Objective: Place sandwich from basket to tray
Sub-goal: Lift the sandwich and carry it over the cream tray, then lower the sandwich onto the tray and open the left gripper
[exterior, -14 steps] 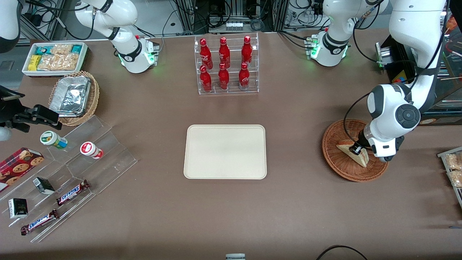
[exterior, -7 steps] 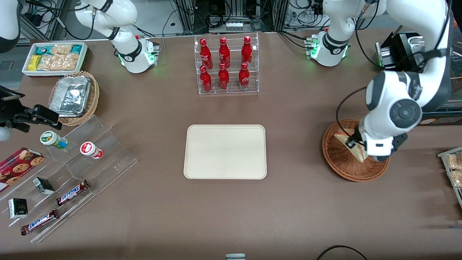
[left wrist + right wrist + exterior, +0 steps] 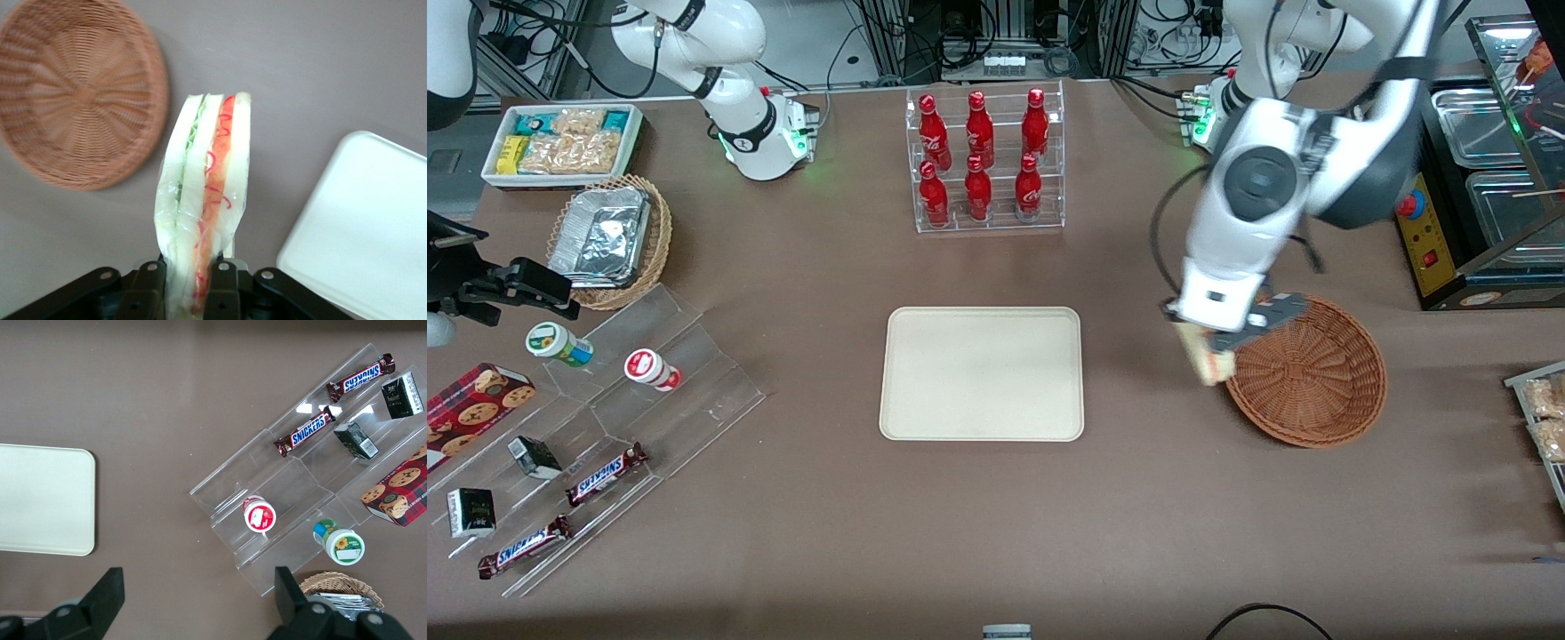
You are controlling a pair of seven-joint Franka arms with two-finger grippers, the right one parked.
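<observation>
**A:** One sandwich (image 3: 203,207) is in view, and it hangs in the air. The left arm's gripper (image 3: 1213,348) has its two black fingers (image 3: 148,288) pressed against the wedge's flat bread faces, so they are closed narrow around it. The cut edge shows stripes of white bread, green leaf and red filling under clear wrap.

**B:** Where is it relative to the basket and the tray?

**A:** From the front, the sandwich (image 3: 1206,356) is just outside the rim of the round reddish-brown wicker basket (image 3: 1316,373), on the side nearest the tray, and raised above the brown table (image 3: 978,533). The cream rectangular tray (image 3: 982,373) lies flat near the middle of the table, well apart from the basket, and nothing rests on it. The sandwich is between the two, much closer to the basket.

**B:** What else is on the table?

**A:** A clear rack of six red bottles (image 3: 985,160) stands farther from the front camera than the tray. Toward the parked arm's end sit a lighter wicker basket holding a foil container (image 3: 601,235), a white bin of snack packets (image 3: 560,142), and clear stepped shelves (image 3: 649,391) carrying Snickers bars (image 3: 605,473), two small cups and a cookie box (image 3: 471,411).
</observation>
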